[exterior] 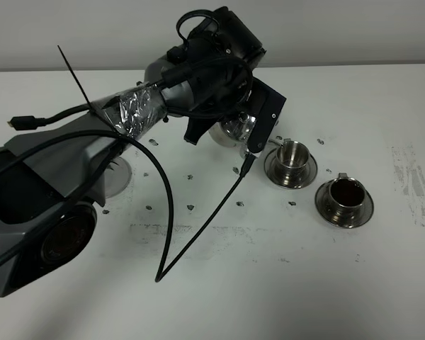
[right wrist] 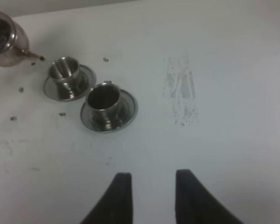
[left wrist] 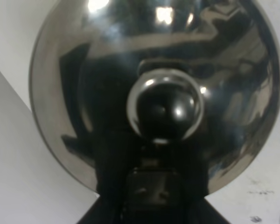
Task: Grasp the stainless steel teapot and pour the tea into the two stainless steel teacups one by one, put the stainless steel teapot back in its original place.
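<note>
Spout toward the cups, the squat shiny stainless steel teapot (exterior: 231, 129) is sitting low over the white table (exterior: 304, 283), probably lining up on the nearer small steel teacup (exterior: 292, 154), which is looking empty. The farther matching teacup (exterior: 346, 193) is already holding dark tea. The left gripper (exterior: 258, 134) is holding the pot. The right gripper (right wrist: 149, 196) is hanging with fingers apart, empty.

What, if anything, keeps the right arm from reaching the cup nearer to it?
Probably nothing, so yes. The right gripper is open, and only bare table lies between it and that cup. The teapot is beyond the other cup, off this path.
</note>
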